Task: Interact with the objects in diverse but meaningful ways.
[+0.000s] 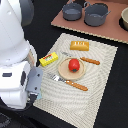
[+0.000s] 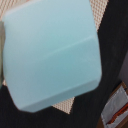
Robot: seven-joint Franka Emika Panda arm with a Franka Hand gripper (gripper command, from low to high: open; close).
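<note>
Carton [image 2: 50,55] close before tool, filling wrist view

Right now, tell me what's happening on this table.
The robot arm sits low at the exterior view's left, by the placemat. Its wrist view is almost filled by a pale blue carton, very close to the camera; whether the gripper holds it cannot be told. On the mat, a tomato rests on a plate between a fork and knife, with a yellow box and bread nearby.
</note>
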